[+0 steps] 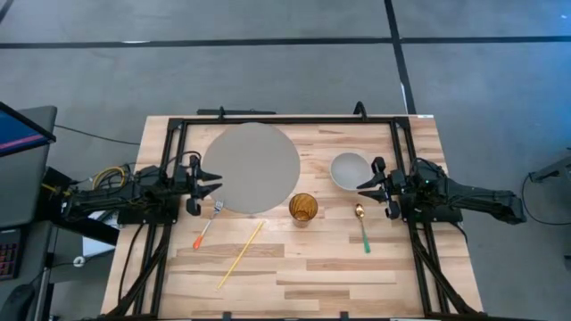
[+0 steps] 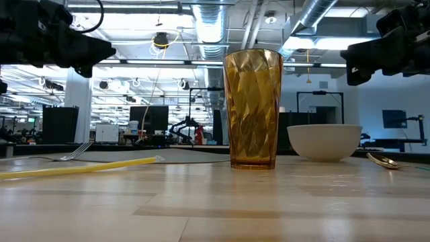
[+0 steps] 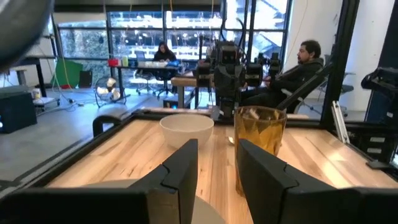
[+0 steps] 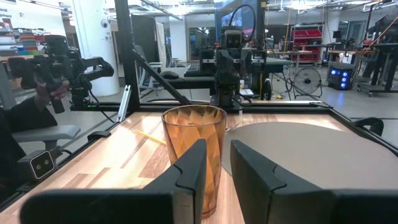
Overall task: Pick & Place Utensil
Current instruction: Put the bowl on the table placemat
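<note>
Both arms lay low and stretched inward from opposite table edges, wrists level. The left gripper [image 1: 212, 183] pointed toward the right one, its fingers [image 3: 180, 171] parted by a narrow gap. The right gripper [image 1: 366, 188] faced back, fingers [image 4: 189, 168] likewise slightly apart, holding nothing.

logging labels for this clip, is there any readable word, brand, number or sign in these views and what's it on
None can be read.
Amber glass, white bowl, grey round mat, fork, spoon, yellow stick: no print shows.
Monitor beside the table: coloured bands only, nothing legible.
Screens and bins in the room behind: too small to read.
</note>
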Tool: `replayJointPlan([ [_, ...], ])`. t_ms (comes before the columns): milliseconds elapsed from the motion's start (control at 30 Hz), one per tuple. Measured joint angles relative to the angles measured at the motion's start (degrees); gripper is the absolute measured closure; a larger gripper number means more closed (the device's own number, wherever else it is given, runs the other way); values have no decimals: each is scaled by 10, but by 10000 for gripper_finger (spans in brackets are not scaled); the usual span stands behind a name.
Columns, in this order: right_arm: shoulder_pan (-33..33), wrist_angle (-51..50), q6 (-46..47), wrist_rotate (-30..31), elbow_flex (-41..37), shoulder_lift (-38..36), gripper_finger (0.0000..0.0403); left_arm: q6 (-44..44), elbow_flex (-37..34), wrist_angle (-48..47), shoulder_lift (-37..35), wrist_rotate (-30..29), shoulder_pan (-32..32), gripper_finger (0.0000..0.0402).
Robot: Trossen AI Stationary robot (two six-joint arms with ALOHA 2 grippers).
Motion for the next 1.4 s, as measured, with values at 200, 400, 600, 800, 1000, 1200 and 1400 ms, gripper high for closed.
replayJointPlan([
  [200, 0, 0, 0, 0, 0, 0, 336, -61, 0, 70, 0, 0, 0, 289],
  [400, 0, 0, -14, 0, 0, 0, 336, -91, 0, 110, 0, 0, 0, 289],
  [600, 0, 3, -68, 0, 0, 0, 336, -114, 0, 111, 30, -19, 0, 289],
  [800, 1, 34, -35, -5, 0, 0, 336, -119, 29, 110, 95, -30, 0, 289],
  [1000, 1, 56, -16, -5, 0, 0, 336, -104, 80, 110, 159, -30, 0, 289],
  [1200, 0, 83, -130, 62, 9, 1, 336, -61, 123, 109, 215, -30, 0, 289],
  [1400, -24, 102, -127, 199, 14, 14, 336, -32, 160, 109, 251, -47, 0, 289],
])
